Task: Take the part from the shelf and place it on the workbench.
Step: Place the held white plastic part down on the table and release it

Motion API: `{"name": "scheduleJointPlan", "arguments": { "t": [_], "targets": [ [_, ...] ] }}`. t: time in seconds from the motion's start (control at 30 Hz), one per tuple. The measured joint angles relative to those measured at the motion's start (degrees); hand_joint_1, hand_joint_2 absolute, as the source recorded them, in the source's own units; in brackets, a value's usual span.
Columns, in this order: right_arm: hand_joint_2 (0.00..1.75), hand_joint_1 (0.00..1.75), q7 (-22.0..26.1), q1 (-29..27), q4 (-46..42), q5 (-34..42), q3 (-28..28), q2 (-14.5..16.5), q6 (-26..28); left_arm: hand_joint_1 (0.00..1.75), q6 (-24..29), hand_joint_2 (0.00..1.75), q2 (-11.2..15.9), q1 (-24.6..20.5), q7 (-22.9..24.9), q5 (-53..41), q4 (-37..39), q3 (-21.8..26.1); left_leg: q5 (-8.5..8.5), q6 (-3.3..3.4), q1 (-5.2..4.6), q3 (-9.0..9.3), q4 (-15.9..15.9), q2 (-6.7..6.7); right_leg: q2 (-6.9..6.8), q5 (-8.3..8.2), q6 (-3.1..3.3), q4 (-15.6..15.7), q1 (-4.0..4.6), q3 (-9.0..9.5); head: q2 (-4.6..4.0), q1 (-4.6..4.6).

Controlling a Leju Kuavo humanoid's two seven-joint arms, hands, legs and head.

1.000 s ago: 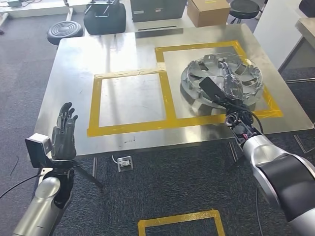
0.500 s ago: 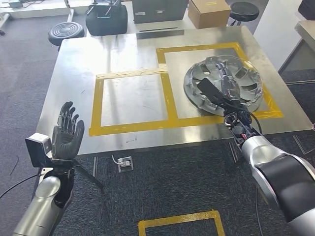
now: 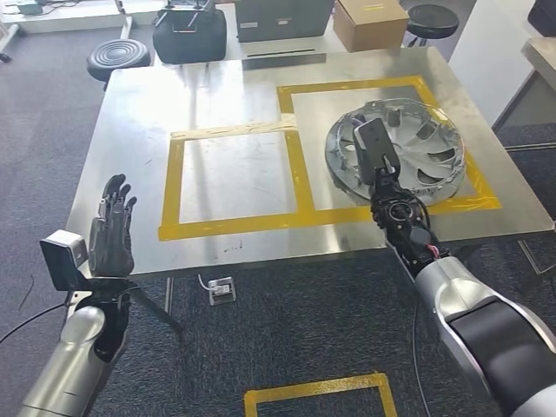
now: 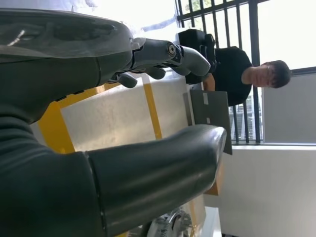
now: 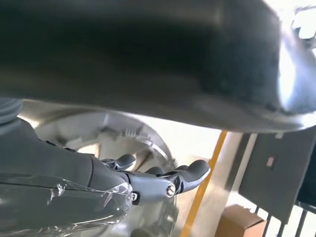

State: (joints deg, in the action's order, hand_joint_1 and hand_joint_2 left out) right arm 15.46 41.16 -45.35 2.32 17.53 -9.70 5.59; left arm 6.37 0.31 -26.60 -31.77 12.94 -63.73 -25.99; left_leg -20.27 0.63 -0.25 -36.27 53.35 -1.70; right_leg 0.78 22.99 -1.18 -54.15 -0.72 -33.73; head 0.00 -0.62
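**Q:** Part first: where does it lie?

**A:** It is a silver wheel cover [image 3: 407, 148], round, with slotted spokes and a raised rim, lying flat on the steel workbench [image 3: 216, 95] inside the right-hand square of yellow tape [image 3: 298, 174]. Its near-left portion is hidden behind my right wrist camera and hand.

**Q:** Is your right hand holding it?

**A:** I cannot tell. From the head view my right hand [image 3: 383, 178] sits at the cover's near-left edge, but the camera box covers the fingers. From the right wrist view my fingers [image 5: 164, 180] stretch out slightly bent over the ribbed rim [image 5: 149, 138]; whether they touch it is unclear, and a dark blurred mass blocks much of that picture.

**Q:** And your left hand?

**A:** My left hand [image 3: 113, 230] is raised before the table's near-left corner, fingers apart and upright, grasping nothing. In the left wrist view my thumb [image 4: 156, 170] hides most of the table.

**Q:** Anything else?

**A:** A person in black [image 4: 238, 74] stands beyond the bench; a cardboard box [image 3: 369, 22] and a black stool [image 3: 118, 56] lie behind it.
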Motion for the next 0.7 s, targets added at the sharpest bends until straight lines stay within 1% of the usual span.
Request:
{"name": "scheduleJointPlan", "arguments": {
  "t": [0.1,0.23,0.33,0.47,0.53,0.57,0.6,0.63,0.67,0.7],
  "targets": [
    [0.00,0.00,-2.19,-3.62,-8.53,4.52,0.46,0.27,0.10,0.00,0.64,0.00,0.17,0.30,0.25,-0.22,-0.02,0.01,-0.07,-0.08,0.01,0.06,-0.01,-0.01,0.01,0.03,0.00,0.01,0.03,0.07,0.00,-0.06],
    [0.00,0.00,-3.17,-8.20,-17.89,4.61,2.11,1.47,1.55,0.00,1.30,0.00,0.41,0.69,0.72,-0.26,-0.19,0.08,-0.20,-0.07,-0.06,0.15,0.05,0.00,0.03,0.12,0.03,0.04,0.03,0.17,0.00,-0.06],
    [0.00,0.00,-3.26,-10.82,-22.64,4.54,3.48,2.53,1.70,0.00,1.53,0.00,0.52,0.93,0.92,-0.24,-0.24,0.25,-0.58,0.26,-0.24,0.19,0.32,-0.03,0.01,0.28,-0.16,0.12,-0.04,0.38,0.00,0.04],
    [0.00,0.00,-3.44,-12.78,-26.38,4.81,4.60,3.20,1.41,0.00,1.47,0.00,0.58,1.12,0.99,-0.22,-0.24,0.46,-0.89,0.71,-0.29,0.24,0.66,-0.03,0.01,0.45,-0.48,0.17,-0.06,0.64,0.00,0.17],
    [0.00,0.00,-3.50,-13.48,-27.86,4.90,4.81,3.32,1.27,0.00,1.35,0.00,0.58,1.12,1.00,-0.23,-0.26,0.55,-0.79,0.97,-0.01,0.72,0.20,0.10,0.01,0.69,-0.79,0.20,0.01,0.78,0.00,0.14],
    [0.00,0.00,-3.50,-13.70,-28.45,4.90,4.90,3.36,1.25,0.00,1.32,0.00,0.57,1.11,1.01,-0.24,-0.27,0.60,-0.67,1.08,0.24,1.18,-0.24,0.21,-0.02,1.29,-0.96,-0.41,0.06,0.62,0.00,0.04],
    [0.00,0.00,-3.51,-13.85,-28.91,4.89,4.97,3.37,1.24,0.00,1.27,0.00,0.56,1.08,1.02,-0.25,-0.28,0.63,-0.56,1.20,0.51,1.66,-0.67,0.33,-0.07,2.46,-1.14,-2.13,0.11,-0.02,0.00,-0.16],
    [0.00,0.00,-3.53,-14.03,-29.27,4.89,5.05,3.37,1.22,0.00,1.21,0.00,0.52,1.06,1.04,-0.25,-0.28,0.66,-0.52,1.27,0.70,2.03,-0.95,0.44,-0.15,4.16,-1.33,-5.23,0.03,-1.34,0.00,-0.44],
    [0.00,0.00,-3.55,-14.26,-29.56,4.89,5.13,3.38,1.20,0.00,1.15,0.00,0.48,1.05,1.07,-0.26,-0.28,0.68,-0.57,1.36,0.74,2.20,-1.01,0.47,-0.20,6.03,-1.56,-9.25,-0.03,-3.06,0.00,-0.74],
    [0.00,0.00,-3.59,-14.57,-29.77,4.89,5.20,3.38,1.18,0.00,1.09,0.00,0.44,1.09,1.10,-0.26,-0.28,0.69,-0.61,1.39,0.75,2.24,-0.98,0.49,-0.24,7.53,-1.81,-13.20,-0.19,-4.90,0.00,-1.04]
  ]
}}
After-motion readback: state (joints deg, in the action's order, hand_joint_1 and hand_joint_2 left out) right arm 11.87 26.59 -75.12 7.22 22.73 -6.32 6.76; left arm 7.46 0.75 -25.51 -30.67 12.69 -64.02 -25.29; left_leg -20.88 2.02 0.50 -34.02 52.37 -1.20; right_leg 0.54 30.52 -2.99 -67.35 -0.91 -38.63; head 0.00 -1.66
